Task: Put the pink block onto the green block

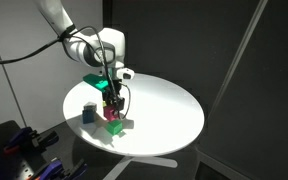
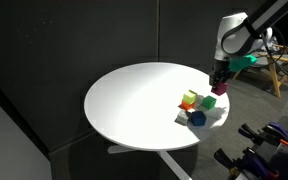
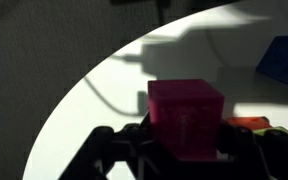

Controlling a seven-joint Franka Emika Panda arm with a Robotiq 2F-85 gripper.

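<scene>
My gripper (image 3: 184,150) is shut on the pink block (image 3: 186,118), a magenta cube that fills the middle of the wrist view between the dark fingers. In both exterior views the gripper (image 1: 113,108) (image 2: 216,92) holds the pink block (image 1: 114,126) (image 2: 210,102), raised well above the round white table (image 1: 164,110) (image 2: 134,100). The green block (image 2: 192,97) sits on the table below the pink block, in a small cluster of cubes; it also shows in an exterior view (image 1: 103,102). It is out of the wrist view.
An orange cube (image 2: 186,104) (image 3: 246,123) lies near the green block. A blue cube (image 2: 197,118) (image 1: 89,114) (image 3: 284,55) sits close by near the table's edge (image 2: 209,128). A black curtain stands behind. Stands and chairs are beyond the table.
</scene>
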